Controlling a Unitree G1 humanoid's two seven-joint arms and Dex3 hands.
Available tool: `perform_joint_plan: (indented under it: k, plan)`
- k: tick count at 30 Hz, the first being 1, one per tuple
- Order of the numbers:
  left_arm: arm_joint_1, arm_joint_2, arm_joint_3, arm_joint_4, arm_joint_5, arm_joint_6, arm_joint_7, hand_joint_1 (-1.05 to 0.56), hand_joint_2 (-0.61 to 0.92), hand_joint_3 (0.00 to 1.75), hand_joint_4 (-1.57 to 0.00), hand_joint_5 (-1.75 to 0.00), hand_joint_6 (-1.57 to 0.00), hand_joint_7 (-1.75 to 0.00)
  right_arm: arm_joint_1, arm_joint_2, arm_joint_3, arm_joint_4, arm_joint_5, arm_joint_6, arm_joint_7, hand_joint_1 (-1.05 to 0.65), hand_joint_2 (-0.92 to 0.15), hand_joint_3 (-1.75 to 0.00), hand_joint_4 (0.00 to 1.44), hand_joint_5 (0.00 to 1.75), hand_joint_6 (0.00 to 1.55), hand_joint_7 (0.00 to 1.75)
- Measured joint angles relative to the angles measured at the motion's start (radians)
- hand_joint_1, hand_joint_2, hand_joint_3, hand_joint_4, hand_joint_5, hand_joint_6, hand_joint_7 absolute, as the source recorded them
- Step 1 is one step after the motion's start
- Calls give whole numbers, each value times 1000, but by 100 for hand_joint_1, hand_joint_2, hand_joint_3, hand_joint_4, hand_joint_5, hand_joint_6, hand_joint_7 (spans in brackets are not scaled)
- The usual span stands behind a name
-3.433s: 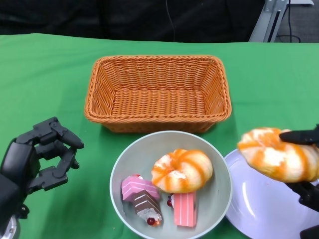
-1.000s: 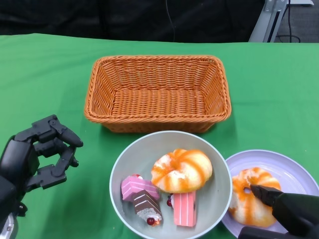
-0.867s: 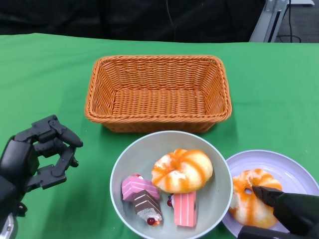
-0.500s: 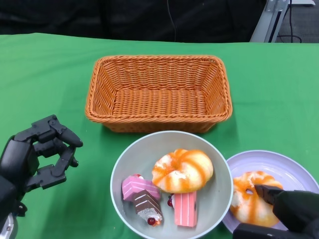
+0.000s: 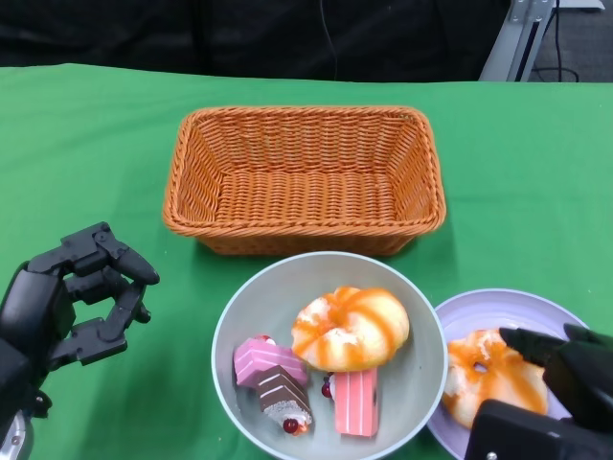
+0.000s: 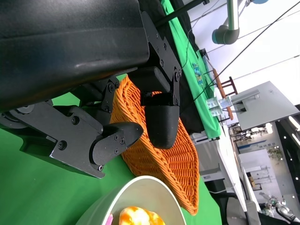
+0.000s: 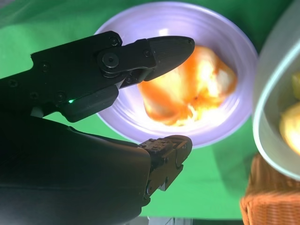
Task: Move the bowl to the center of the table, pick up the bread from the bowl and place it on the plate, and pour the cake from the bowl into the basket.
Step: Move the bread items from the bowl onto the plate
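At the lower right of the head view, my right hand [image 5: 565, 383] is hovering over the plate [image 5: 498, 305], fingers apart and holding nothing. The right wrist view is showing two fingertips [image 7: 171, 47] spread on either side of the bread on the plate [image 5: 490, 376], with a gap to the roll and no contact I can make out.

- Change: 3.4 seconds ago I was carrying this roll in the air above the plate; one second ago I was pressing it down onto the plate; now it is lying free on the lilac surface and my fingers are letting go. One bread transfer is looking finished.
- Bowl [image 5: 278, 278]: sitting at lower centre of the frame, its far rim just beside the basket [image 5: 304, 123], its right rim just beside the plate. Position unchanged across the frames.
- Bread in the bowl [image 5: 350, 329]: a second orange-striped roll is resting in the right half of the bowl — by my judgement it is still waiting to go to the plate.
- Cake pieces [image 5: 273, 376]: pink and brown slices are lying in the near part of the bowl, not yet poured.
- Basket: at upper centre, holding nothing that I can see.
- Left hand [image 5: 81, 302]: idling at lower left over the green cloth [image 5: 86, 144], well apart from the bowl, fingers loosely curled but separated, nothing in them — unmoved throughout.
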Motion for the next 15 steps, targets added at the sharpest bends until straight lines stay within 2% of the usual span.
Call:
perform_joint_plan:
  k: [6, 9, 13, 15]
  plan:
    - [-1, 1, 1, 1, -1, 1, -1, -6, 65, 94, -75, -159, -72, -133, 20, 37, -32, -166, 36, 1, 11, -86, -92, -16, 0, 0, 31, 1]
    - [-5, 1, 1, 13, 1, 0, -1, -6, 65, 94, -76, -159, -72, -134, 27, 49, -35, -238, 70, -34, 11, -84, -92, -15, 6, 3, 29, 0]
    - [-14, 1, 2, 42, 2, -7, -1, -6, 65, 95, -75, -158, -72, -133, 24, 83, 8, -266, 87, -119, -48, -80, -92, -8, 24, 12, 36, 3]
    - [-18, 1, 2, 51, 2, -10, -1, -6, 64, 95, -75, -158, -72, -133, 16, 95, 35, -266, 88, -166, -82, -79, -92, -8, 27, 14, 37, 3]
